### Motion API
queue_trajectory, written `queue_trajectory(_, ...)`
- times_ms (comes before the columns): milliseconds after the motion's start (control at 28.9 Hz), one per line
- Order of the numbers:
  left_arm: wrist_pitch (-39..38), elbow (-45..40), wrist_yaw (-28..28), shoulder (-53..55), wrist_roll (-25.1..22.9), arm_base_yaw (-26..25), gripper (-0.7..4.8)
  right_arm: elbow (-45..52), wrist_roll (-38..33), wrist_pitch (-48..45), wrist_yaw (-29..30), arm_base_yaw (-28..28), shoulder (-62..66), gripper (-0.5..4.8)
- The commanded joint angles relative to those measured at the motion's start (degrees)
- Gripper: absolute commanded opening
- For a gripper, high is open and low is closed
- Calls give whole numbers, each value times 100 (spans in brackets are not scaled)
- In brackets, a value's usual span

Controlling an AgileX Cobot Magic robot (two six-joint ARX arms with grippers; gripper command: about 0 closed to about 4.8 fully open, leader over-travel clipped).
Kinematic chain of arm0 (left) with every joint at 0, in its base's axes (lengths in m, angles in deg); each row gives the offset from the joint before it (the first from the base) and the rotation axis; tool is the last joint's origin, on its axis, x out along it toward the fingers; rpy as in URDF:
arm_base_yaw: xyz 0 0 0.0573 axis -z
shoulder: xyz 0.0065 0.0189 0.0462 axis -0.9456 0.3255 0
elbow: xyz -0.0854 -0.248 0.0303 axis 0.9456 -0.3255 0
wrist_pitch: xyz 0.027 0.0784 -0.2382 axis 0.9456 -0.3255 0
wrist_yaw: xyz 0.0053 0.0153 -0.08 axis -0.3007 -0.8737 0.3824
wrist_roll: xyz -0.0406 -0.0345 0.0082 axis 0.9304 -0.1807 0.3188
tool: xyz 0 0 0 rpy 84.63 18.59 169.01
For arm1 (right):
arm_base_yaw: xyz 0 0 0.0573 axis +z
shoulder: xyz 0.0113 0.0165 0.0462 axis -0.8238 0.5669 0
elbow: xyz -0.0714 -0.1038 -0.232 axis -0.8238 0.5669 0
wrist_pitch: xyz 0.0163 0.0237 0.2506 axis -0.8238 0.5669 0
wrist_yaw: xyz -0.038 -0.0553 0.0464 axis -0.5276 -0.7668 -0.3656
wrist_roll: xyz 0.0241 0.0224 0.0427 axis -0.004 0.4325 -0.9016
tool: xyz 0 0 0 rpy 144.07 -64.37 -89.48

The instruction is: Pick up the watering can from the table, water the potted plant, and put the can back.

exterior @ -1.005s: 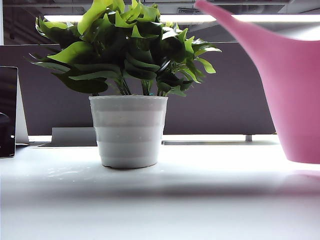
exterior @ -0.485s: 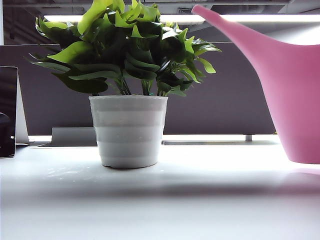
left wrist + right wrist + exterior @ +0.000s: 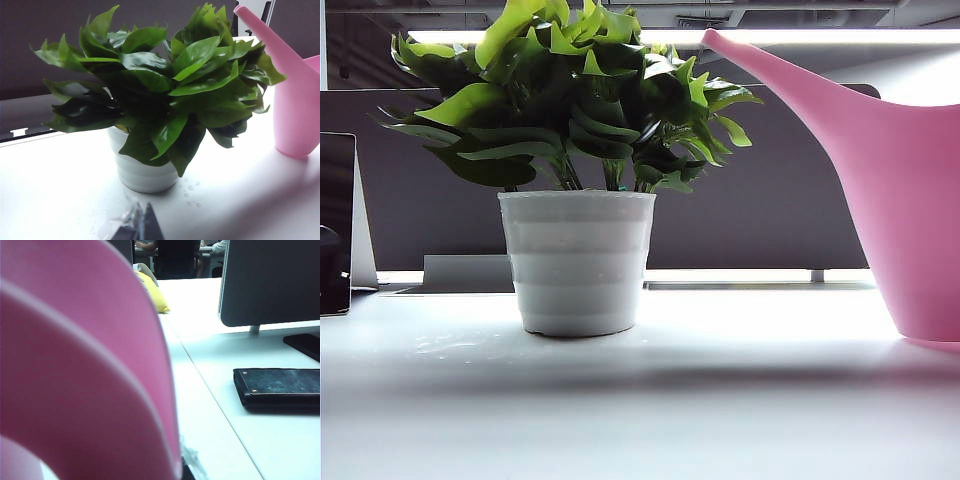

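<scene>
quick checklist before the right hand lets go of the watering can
1. Watering can down on the table: looks ok, its base meets the surface at the exterior view's right edge.
2. Can upright, spout up: ok.
3. Spout apart from the potted plant: ok, a gap shows beside the leaves.
4. Plant pot upright: ok; water drops lie on the table beside it.
5. Right hand's grip: still on the can, pink plastic fills the left part of its wrist view.
6. Left hand clear of the can: ok, it is held well above the table in front of the pot, jaws together, holding nothing.

The watering can [image 3: 910, 190] has sunk onto the table [image 3: 620, 400].
</scene>
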Motion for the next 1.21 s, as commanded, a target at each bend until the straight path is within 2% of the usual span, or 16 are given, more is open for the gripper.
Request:
queue_trajectory(35, 72, 4, 24, 7, -4, -11, -5, -59, -144, -444, 20, -4, 42, -6)
queue_trajectory(312, 74, -2, 24, 7, -4, -11, -5, -59, -162, -568, 20, -4, 76, -4)
queue_trajectory(416, 70, -17, 24, 7, -4, -11, -5, -59, -162, -553, 17, -4, 85, 20)
queue_trajectory(554, 70, -17, 24, 7, -4, -11, -5, -57, -162, -472, 22, -4, 87, 25)
queue_trajectory(624, 70, -15, 26, 7, -4, -11, -5, -57, -162, -476, 20, -4, 87, 51)
queue_trajectory(797, 72, -17, 24, 7, -4, -11, -5, -57, -162, -476, 20, -4, 92, 56)
queue_trajectory(832, 70, -17, 24, 7, -4, -11, -5, -57, -160, -481, 20, -4, 103, 68)
queue_trajectory(901, 70, -15, 24, 7, -4, -11, -5, -57, -162, -472, 20, -4, 127, 141)
queue_trajectory(936, 72, -17, 26, 7, -4, -11, -5, -57, -164, -472, 20, -4, 146, 161)
queue_trajectory(1213, 72, -15, 26, 7, -4, -11, -5, -57, -166, -479, 20, -4, 227, 163)
